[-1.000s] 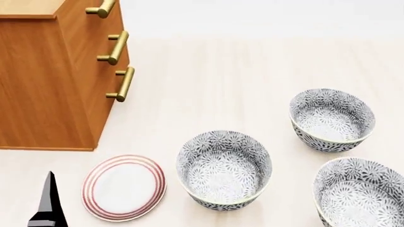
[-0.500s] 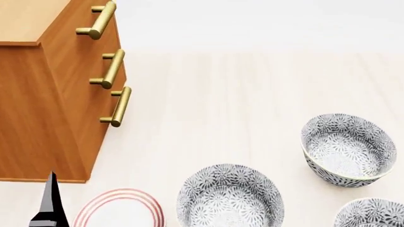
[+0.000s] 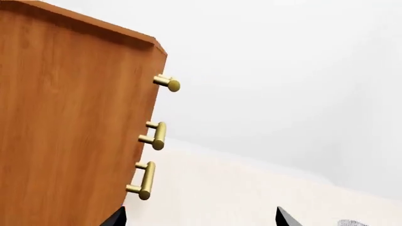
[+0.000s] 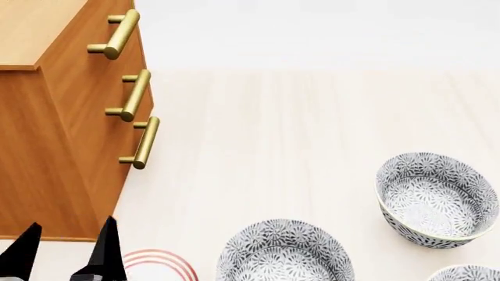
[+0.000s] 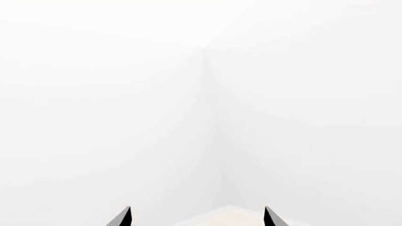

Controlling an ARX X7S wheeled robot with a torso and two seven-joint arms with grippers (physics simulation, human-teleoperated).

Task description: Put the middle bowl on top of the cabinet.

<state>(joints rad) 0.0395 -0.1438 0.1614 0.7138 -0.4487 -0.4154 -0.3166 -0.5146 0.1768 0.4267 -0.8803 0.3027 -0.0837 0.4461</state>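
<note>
Head view: I see cabinet (image 4: 70, 117) at left on pale floor (image 4: 273, 146)
Middle bowl (image 4: 283, 257): on floor at lower edge, right of plate (image 4: 160, 263)
Left gripper (image 4: 62, 249): released, empty, beside cabinet
Right gripper (image 5: 196, 217): spread, empty, facing blank wall

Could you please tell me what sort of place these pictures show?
Probably a simulated tabletop set up for a tidying exercise, not a real room: a pale wood surface under blank white walls, a small drawer cabinet standing on it, and patterned bowls beside a red-ringed plate.
</note>
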